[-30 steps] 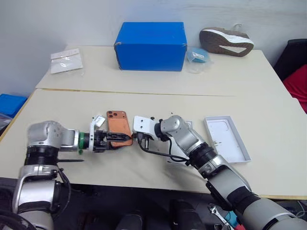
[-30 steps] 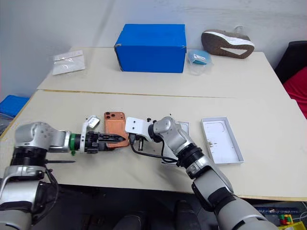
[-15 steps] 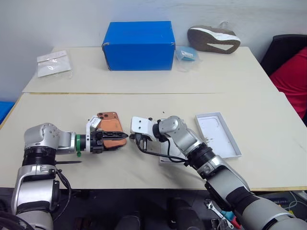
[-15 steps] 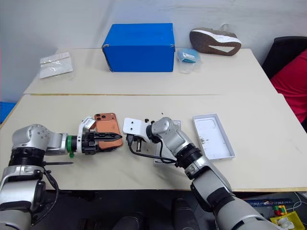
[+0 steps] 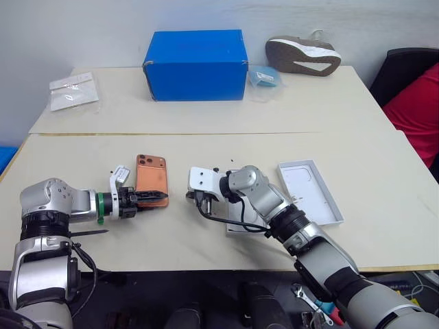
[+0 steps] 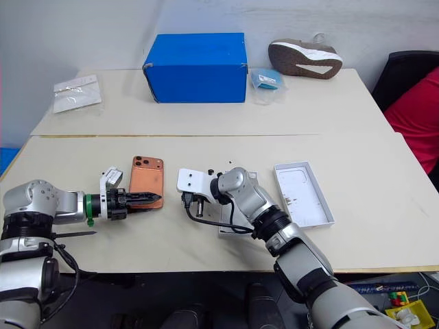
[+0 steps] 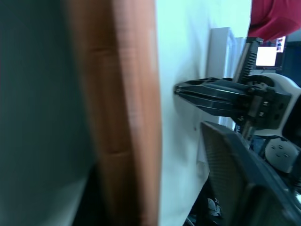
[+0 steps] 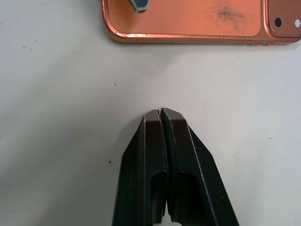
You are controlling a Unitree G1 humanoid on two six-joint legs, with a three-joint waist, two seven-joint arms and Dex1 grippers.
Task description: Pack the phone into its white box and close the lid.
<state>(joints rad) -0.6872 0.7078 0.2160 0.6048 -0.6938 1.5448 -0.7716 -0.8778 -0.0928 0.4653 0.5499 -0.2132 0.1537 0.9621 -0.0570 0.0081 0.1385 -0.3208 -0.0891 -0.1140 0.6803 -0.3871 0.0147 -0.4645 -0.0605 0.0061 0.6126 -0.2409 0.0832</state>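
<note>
The orange phone (image 5: 151, 177) lies back up on the table, its camera bar at the far end. My left gripper (image 5: 163, 199) reaches in from the left at the phone's near end and is still partly open. One black fingertip (image 8: 140, 4) rests on the phone's back. The phone's edge (image 7: 127, 117) runs close along that gripper. My right gripper (image 8: 161, 113) is shut and empty, a short way right of the phone, pointing at its long side. The white box (image 5: 310, 192) lies open further right. I cannot pick out the lid; a flat white piece (image 5: 236, 221) lies mostly hidden under my right forearm.
On the far table stand a big blue box (image 5: 195, 56), a shoe (image 5: 303, 55), a small blue packet (image 5: 264, 77) and clear plastic bags (image 5: 68, 90). A seam (image 5: 206, 133) divides the two tables. Red cloth (image 5: 415, 96) hangs at the right edge.
My left gripper's jaws have narrowed over the phone's near end. The hand has slid left, away from the right gripper, which moved a little right. The camera has shifted too.
</note>
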